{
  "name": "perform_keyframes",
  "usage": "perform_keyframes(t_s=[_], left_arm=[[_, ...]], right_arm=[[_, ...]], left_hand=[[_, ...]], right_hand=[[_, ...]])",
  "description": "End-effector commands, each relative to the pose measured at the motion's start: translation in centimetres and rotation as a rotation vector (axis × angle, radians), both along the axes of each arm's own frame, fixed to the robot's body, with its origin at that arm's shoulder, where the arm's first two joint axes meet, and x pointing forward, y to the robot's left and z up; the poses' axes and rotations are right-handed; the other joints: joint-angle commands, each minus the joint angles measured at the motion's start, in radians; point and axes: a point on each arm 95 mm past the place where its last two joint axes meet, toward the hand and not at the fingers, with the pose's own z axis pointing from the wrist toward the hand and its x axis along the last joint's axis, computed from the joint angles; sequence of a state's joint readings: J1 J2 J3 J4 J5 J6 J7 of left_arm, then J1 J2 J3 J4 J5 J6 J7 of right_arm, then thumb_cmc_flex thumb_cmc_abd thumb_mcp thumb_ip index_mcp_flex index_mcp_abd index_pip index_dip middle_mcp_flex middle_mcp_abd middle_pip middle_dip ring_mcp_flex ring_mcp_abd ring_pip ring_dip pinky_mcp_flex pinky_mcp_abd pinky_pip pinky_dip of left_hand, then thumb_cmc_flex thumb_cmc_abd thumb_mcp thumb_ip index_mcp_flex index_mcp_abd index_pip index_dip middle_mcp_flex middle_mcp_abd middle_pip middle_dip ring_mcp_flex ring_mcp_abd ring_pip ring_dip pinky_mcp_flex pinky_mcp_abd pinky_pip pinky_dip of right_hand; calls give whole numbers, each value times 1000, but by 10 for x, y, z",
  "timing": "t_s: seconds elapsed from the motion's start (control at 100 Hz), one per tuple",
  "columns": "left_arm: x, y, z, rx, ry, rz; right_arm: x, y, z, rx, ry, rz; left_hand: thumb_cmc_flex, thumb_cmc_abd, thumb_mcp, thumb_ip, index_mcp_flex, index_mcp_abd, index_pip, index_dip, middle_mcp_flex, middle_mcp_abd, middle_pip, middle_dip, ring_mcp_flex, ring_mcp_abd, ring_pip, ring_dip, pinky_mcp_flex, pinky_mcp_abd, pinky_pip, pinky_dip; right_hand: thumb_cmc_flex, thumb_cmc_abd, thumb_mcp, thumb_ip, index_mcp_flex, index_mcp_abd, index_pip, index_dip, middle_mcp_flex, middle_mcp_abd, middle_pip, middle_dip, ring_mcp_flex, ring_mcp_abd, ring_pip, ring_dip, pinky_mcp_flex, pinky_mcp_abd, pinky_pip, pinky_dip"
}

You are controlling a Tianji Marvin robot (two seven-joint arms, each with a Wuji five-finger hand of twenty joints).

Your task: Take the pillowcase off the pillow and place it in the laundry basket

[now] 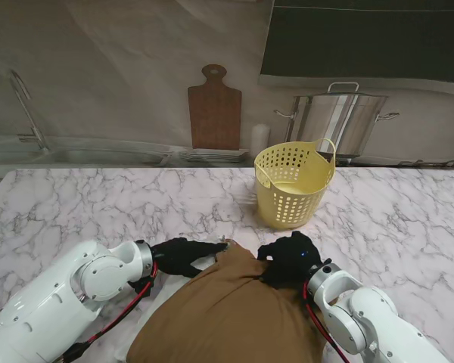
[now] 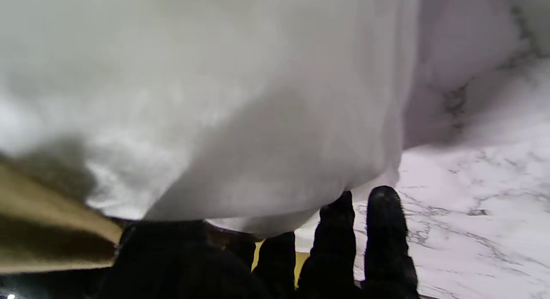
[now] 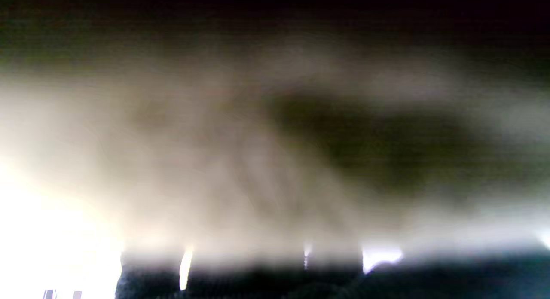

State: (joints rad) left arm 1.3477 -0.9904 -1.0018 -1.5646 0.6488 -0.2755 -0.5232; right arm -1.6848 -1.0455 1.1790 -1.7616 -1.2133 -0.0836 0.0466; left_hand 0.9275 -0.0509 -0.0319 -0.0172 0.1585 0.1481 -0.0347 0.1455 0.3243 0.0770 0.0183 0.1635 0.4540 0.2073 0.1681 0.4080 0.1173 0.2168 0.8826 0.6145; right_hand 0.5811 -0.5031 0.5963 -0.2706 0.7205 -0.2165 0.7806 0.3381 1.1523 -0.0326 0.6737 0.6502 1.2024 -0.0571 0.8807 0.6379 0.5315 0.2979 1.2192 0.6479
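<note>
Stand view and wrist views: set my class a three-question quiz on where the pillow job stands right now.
1. True or false: the brown pillowcase already lies in the yellow laundry basket.
2. Which hand rests on the pillowcase's far right corner: A, left hand, or B, right hand?
3. Fill in: in the left wrist view the white ____ shows beside the brown cloth.

Key: 1 false; 2 B; 3 pillow.
</note>
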Motion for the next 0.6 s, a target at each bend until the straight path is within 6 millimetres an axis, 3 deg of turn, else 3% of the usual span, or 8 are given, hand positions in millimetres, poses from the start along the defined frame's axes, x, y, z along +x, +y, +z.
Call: perform_keyframes(t_s=[0.0,0.19,0.32,0.42,0.59], left_arm=[[-2,10,-7,63,26,5],[1,14,-5,99,13,16],[0,16,-5,111,22,14],[0,16,-5,112,27,13],[-1,16,-3,66,-17,50]], right_arm=[[-4,-20,-6,-70,-6,-36],[-8,-47,3,-177,-160,-73],[-4,-57,8,-179,-283,-94],[2,-56,9,-149,-339,-92],[5,-43,6,-92,-310,-31]], left_hand=[[28,-115,10,9,-26,7,3,-13,-22,-14,26,-4,13,-16,14,-4,2,4,-227,-6],[20,-116,11,9,-25,8,3,-23,-23,-16,25,-4,12,-19,12,-5,2,3,-229,-6],[8,-117,9,8,-25,9,3,-29,-23,-16,25,-4,10,-18,11,-6,1,2,-231,-6],[-5,-111,8,7,-25,10,3,-32,-23,-17,24,-4,11,-16,11,-5,1,0,-233,-6],[-6,-27,13,3,-23,18,10,-29,-11,4,29,-2,13,-12,16,-3,5,-3,-223,-1]], right_hand=[[204,22,237,88,129,-122,183,125,61,-20,124,73,60,-51,202,78,-5,-1,28,-17],[208,36,244,81,143,-136,154,210,57,-19,129,126,44,-56,246,80,-3,-4,28,-25],[211,51,235,80,134,-138,150,227,45,-22,131,137,36,-60,249,79,1,-13,27,-29],[214,69,212,80,118,-150,144,236,30,-35,125,141,24,-66,237,74,1,-21,25,-32],[214,83,185,80,107,-175,142,237,25,-57,116,135,19,-77,215,65,-1,-25,22,-35]])
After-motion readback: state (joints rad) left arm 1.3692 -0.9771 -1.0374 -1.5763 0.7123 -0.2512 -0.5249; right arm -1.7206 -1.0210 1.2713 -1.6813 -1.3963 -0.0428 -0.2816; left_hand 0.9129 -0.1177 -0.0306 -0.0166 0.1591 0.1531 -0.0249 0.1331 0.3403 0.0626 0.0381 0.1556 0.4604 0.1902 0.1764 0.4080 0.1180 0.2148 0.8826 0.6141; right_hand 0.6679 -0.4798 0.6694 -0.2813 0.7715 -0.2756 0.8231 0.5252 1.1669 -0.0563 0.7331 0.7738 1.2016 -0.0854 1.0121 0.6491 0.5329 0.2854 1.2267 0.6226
